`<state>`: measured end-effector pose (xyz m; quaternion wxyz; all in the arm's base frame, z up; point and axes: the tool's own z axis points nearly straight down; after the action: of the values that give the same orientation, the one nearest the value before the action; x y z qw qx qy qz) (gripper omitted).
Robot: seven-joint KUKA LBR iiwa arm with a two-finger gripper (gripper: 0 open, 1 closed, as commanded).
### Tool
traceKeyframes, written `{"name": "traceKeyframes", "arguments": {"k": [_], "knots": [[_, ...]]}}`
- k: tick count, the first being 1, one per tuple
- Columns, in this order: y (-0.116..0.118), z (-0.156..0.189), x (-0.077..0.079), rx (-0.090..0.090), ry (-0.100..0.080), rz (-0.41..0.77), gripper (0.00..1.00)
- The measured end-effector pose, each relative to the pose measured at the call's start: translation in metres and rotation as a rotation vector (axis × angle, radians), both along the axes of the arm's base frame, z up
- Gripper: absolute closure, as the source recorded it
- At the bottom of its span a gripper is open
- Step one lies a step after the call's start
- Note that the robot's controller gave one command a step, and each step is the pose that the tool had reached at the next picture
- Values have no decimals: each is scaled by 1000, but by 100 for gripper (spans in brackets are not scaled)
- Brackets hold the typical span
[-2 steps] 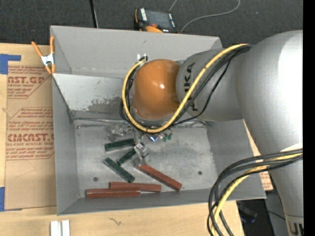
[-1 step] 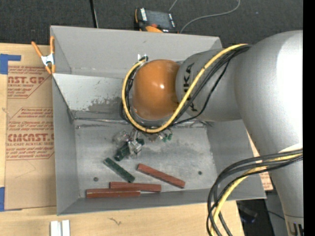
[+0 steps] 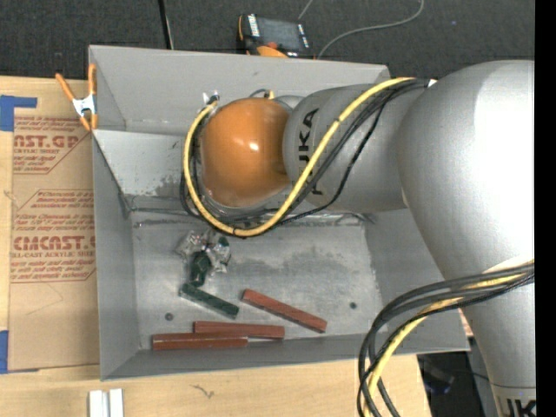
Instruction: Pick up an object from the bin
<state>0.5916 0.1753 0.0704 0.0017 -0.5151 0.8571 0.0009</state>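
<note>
My gripper pokes out below the arm's orange cover, low over the bin's floor left of the middle. Right under it lies a dark green angled piece. One end of that piece rises up to the gripper and its long bar lies flat towards the front. Whether the gripper touches it I cannot tell. A reddish-brown stick lies just right of the green piece.
Two more reddish-brown sticks lie side by side along the bin's front wall. The bulky arm covers the bin's back and right side. The left wall stands close to the gripper.
</note>
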Motion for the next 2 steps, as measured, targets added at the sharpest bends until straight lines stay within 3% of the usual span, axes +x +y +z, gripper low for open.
{"name": "traceKeyframes", "arguments": {"k": [1, 2], "knots": [[0, 0, 0, 1, 1, -2, 0], [0, 0, 0, 1, 1, -2, 100]]}}
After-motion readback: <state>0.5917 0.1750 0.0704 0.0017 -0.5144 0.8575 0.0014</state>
